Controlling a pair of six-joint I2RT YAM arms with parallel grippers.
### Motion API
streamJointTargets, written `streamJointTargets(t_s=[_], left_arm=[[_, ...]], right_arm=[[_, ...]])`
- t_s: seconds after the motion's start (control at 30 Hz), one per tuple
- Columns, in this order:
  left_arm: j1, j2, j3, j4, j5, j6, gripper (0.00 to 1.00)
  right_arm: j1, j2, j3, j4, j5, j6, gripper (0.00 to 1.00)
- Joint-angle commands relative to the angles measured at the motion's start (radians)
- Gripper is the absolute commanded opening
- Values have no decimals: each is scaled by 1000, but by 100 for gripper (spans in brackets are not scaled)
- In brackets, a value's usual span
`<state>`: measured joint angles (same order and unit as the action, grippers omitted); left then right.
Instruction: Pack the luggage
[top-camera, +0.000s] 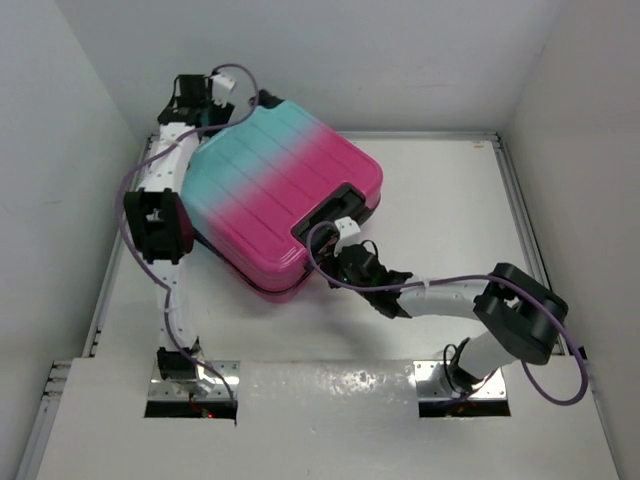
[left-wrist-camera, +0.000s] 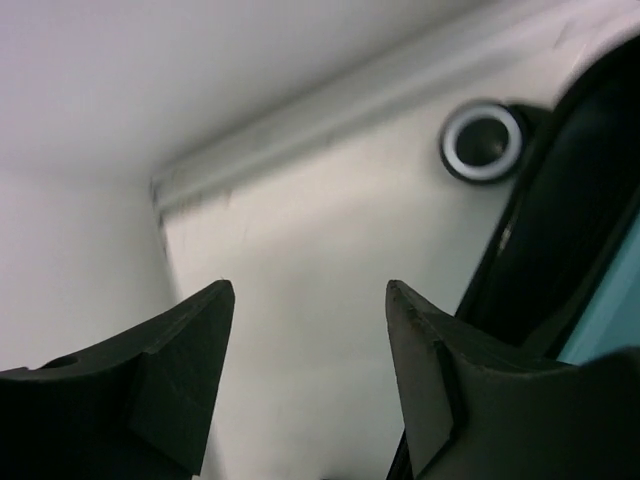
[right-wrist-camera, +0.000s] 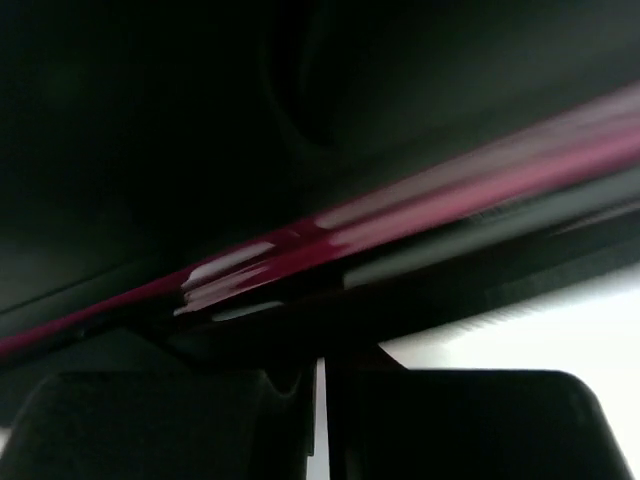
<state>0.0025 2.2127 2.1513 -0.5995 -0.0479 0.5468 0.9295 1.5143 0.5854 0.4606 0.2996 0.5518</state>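
The luggage (top-camera: 270, 190), a ribbed hard-shell suitcase fading teal to pink, lies flat and looks closed on the white table (top-camera: 450, 220). Its black handle (top-camera: 335, 210) faces the front right. My left gripper (top-camera: 240, 103) is at the suitcase's back left teal corner. In the left wrist view it (left-wrist-camera: 308, 290) is open and empty, with the suitcase's dark edge (left-wrist-camera: 590, 200) to its right and a black wheel (left-wrist-camera: 483, 141) ahead. My right gripper (top-camera: 330, 270) is against the pink front edge below the handle. In the right wrist view it (right-wrist-camera: 320, 375) is shut, close under the pink shell (right-wrist-camera: 400, 225).
White walls enclose the table on the left, back and right. A metal rail (top-camera: 420, 135) runs along the back edge and shows in the left wrist view (left-wrist-camera: 330, 110). Purple cables (top-camera: 560, 330) loop off both arms.
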Motion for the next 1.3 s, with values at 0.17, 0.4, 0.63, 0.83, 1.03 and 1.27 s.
streamJointTargets(t_s=[0.17,0.4,0.63,0.83,1.03,1.27], left_arm=[[-185,-172,133,37,289,-223,85],[-194,-494,8,66,333,-225,93],[-392,-645,-213,-254,250,-36,83],[-576,-771,-418,-322,235,1,81],[-769,-765,-504,-390,80,27,82],[-834,-662,-479,-341,13,-64,91]], right_arm=[[19,58,85,326,-73,117,0],[-6,38,65,316,-70,125,0],[-46,-26,-35,306,-91,161,0],[-96,-114,-128,304,-252,51,0],[-116,-255,-220,208,-246,-61,0],[-149,-350,-309,191,-212,-36,32]])
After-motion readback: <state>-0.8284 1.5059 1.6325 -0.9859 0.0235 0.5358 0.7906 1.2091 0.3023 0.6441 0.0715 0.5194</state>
